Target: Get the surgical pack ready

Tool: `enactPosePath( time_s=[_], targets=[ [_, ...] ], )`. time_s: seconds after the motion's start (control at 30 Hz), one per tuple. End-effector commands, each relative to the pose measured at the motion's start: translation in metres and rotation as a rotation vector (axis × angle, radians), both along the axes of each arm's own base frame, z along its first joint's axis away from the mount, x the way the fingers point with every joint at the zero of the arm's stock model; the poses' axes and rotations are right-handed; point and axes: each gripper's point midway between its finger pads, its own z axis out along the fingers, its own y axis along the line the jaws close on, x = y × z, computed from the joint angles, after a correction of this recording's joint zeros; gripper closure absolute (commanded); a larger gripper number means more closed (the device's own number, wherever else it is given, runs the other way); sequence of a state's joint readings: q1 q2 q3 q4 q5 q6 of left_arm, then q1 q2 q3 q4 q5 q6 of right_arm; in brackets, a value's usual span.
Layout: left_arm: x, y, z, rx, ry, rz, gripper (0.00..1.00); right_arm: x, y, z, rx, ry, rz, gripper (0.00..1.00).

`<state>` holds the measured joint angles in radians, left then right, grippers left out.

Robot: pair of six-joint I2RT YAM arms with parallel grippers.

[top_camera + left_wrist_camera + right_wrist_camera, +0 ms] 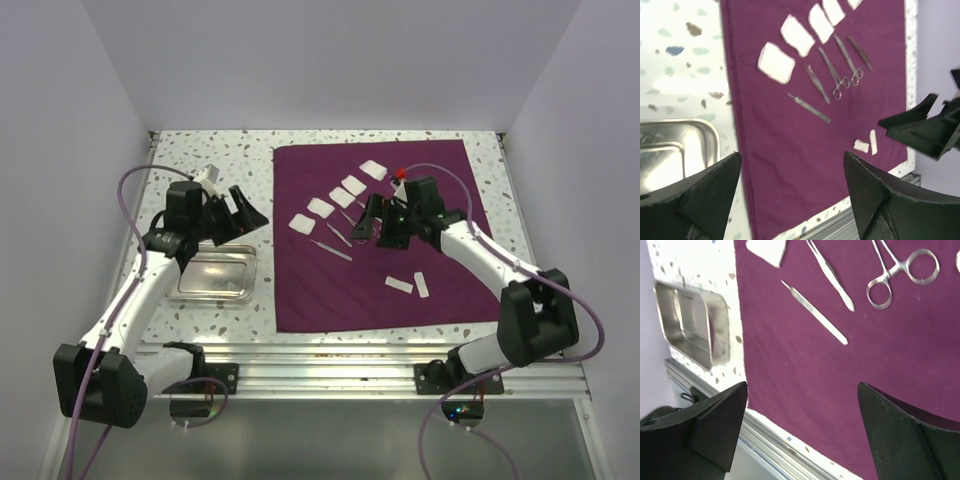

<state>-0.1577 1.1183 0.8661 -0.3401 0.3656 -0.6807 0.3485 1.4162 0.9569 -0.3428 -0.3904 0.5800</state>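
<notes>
Surgical pack, laid out on the bench (200, 160).

Cloth (375, 235): dark purple, spread flat, covering the middle and right of the bench.

Gauze squares (320, 207): five counted, in a slanted row on the far-left part of the cloth, each apart from the next.

Instruments: lay side by side on the cloth just beside the gauze row, on its near-right side. Tweezers (832, 275) and a thin flat tool (815, 312) lay roughly parallel, not touching. Ring-handled scissors (890, 262) lay just beyond the tweezers, handles spread. One more dark slim tool showed past these in the left wrist view; its type could not be told.

Two small white pieces (399, 285) lay close together on the near-right part of the cloth, well apart from the instruments.

Tray (213, 273): shiny steel, on the bare bench left of the cloth, a strip of bench between them.

Left pincer (792, 157): released, fingers wide apart, grasping nothing. It hung above the bench over the far end of the tray, pointed toward the cloth's left edge.

Right pincer (801, 386): released, fingers fully spread, nothing between them. It hung above the instruments, touching none of them.
</notes>
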Motion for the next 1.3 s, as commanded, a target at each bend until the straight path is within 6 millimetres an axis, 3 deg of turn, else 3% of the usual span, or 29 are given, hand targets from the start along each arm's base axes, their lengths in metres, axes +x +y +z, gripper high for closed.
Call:
enactPosePath(
  time_s=[0.0,0.07,0.1,0.17,0.2,0.23,0.27,0.3,0.33,0.37,0.47,0.57,0.7,0.87,1.27],
  targets=[
    [-0.019,0.012,-0.006,0.131,0.084,-0.031,0.15,0.031,0.022,0.026,0.067,-0.067,0.032,0.07],
    [-0.020,0.021,0.001,0.190,0.082,-0.028,0.15,0.048,0.037,0.042,0.097,-0.129,0.055,0.13],
    [-0.021,0.023,0.004,0.204,0.082,-0.028,0.16,0.055,0.043,0.032,0.076,-0.121,0.067,0.15],
    [-0.025,0.027,0.007,0.230,0.074,-0.026,0.16,0.073,0.055,0.040,0.079,-0.156,0.075,0.15],
    [-0.027,0.029,0.008,0.236,0.071,-0.025,0.16,0.080,0.061,0.029,0.076,-0.134,0.080,0.19],
    [-0.030,0.030,0.009,0.239,0.071,-0.026,0.16,0.089,0.071,0.038,0.086,-0.150,0.090,0.21],
    [-0.033,0.031,0.007,0.245,0.073,-0.027,0.17,0.094,0.078,0.038,0.092,-0.149,0.099,0.25],
    [-0.035,0.031,0.005,0.247,0.076,-0.028,0.18,0.097,0.087,0.021,0.088,-0.113,0.114,0.27],
    [-0.039,0.032,0.005,0.249,0.077,-0.026,0.18,0.100,0.103,0.030,0.096,-0.129,0.146,0.28],
    [-0.042,0.034,0.001,0.255,0.083,-0.028,0.18,0.101,0.111,0.025,0.084,-0.123,0.154,0.29],
    [-0.044,0.036,0.002,0.274,0.068,-0.032,0.19,0.098,0.138,0.004,0.055,-0.091,0.193,0.30],
    [-0.041,0.039,0.003,0.297,0.068,-0.030,0.19,0.099,0.142,-0.018,0.004,-0.054,0.179,0.39],
    [-0.034,0.037,0.003,0.294,0.079,-0.036,0.20,0.100,0.133,-0.040,-0.083,-0.006,0.179,0.40],
    [-0.030,0.034,0.002,0.281,0.082,-0.038,0.20,0.096,0.125,-0.056,-0.124,0.029,0.154,0.41],
    [-0.024,0.030,0.004,0.274,0.095,-0.054,0.21,0.111,0.139,-0.077,-0.094,0.019,0.168,0.43]
  ],
)
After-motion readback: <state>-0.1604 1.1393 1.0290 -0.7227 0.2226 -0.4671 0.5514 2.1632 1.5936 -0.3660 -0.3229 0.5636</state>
